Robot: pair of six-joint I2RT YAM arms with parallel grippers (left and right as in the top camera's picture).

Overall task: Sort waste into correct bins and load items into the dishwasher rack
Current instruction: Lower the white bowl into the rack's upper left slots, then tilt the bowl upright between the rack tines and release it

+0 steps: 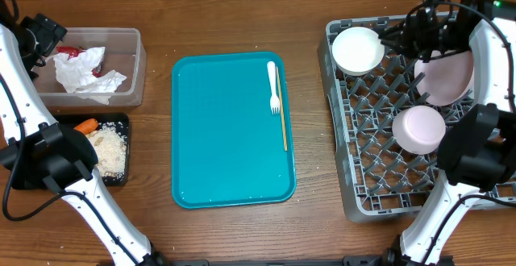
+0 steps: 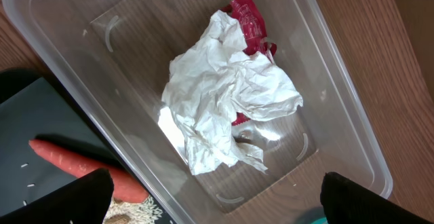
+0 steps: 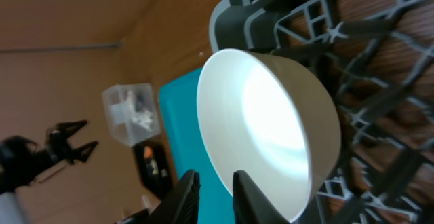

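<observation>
My right gripper hovers at the dishwasher rack, beside the white bowl that leans in the rack's back left corner. In the right wrist view its fingers are a narrow gap apart with nothing between them, and the bowl lies just past the tips. My left gripper is wide open and empty above the clear bin, which holds crumpled white paper and a red wrapper. A white fork and a chopstick lie on the teal tray.
A pink plate and a pink bowl sit in the rack. A black container with rice and a carrot stands in front of the clear bin; the carrot also shows in the left wrist view.
</observation>
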